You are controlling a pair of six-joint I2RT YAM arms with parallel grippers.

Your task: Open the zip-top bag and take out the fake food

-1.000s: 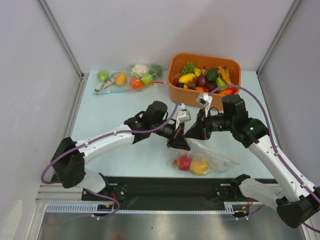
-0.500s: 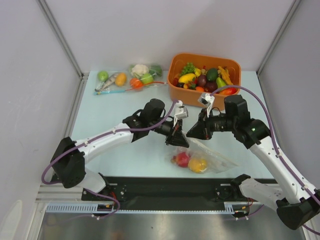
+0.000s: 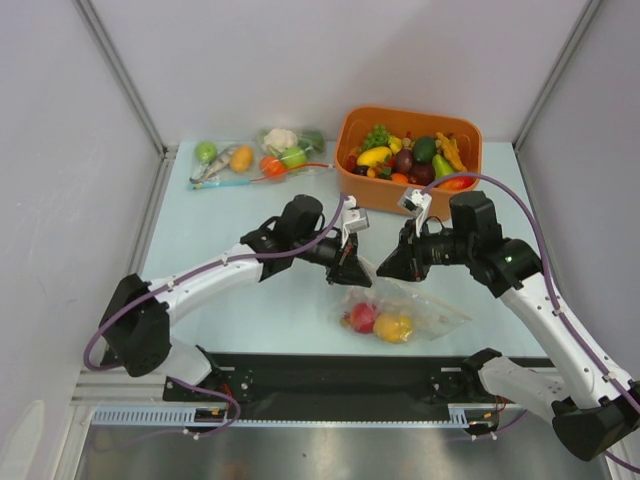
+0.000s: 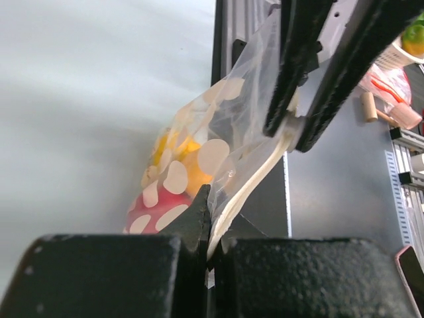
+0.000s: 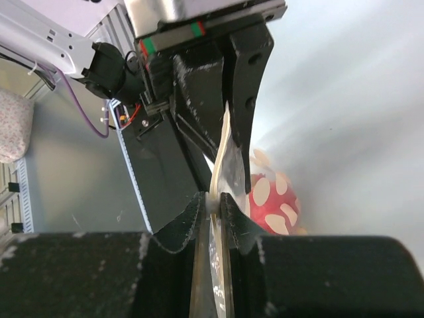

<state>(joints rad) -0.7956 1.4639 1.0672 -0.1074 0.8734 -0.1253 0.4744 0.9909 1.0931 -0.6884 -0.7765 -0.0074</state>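
Left fingers (image 4: 189, 232) and right fingers (image 5: 180, 232) both pinch the zip-top bag (image 3: 430, 312) rim, fake food (image 3: 365, 318) below

White arms (image 3: 215, 278), black jaws, purple cables (image 3: 86, 352).

Cannot see the zip strip of the zip-top bag (image 3: 430, 315) from above: lost between the left jaws and the right jaws. Can count only two of the fake food (image 3: 363, 318), one red and one yellow; cannot tell a third apart. Through the left wrist camera, see the red fruit (image 4: 140, 213) only blurred, blotched with the bag's cream dots and cut off below by the left jaws. Through the right wrist camera, get only half of it. Cannot name all the items in the orange bin (image 3: 410, 113).
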